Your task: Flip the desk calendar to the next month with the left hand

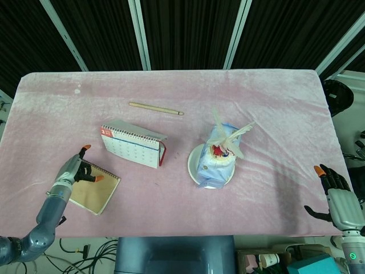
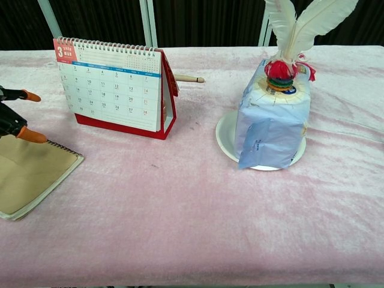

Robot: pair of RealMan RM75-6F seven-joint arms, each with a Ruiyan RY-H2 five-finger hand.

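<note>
Standing left of centre on the pink velvet table (image 1: 274,97), the red-based spiral desk calendar (image 1: 133,146) showed a white date grid. The left hand (image 1: 78,170) hovered over the tan spiral notebook (image 1: 94,189), fingers apart, holding nothing; the right hand (image 1: 336,197) hung open off the table's edge. In the chest view, the calendar (image 2: 114,89) displayed March, orange fingertips (image 2: 31,136) beside it.

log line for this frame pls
phase: approach | left hand: empty, fingers apart, over notebook, short of desk calendar | calendar page: 3, unflipped | right hand: idle, open, table edge
</note>
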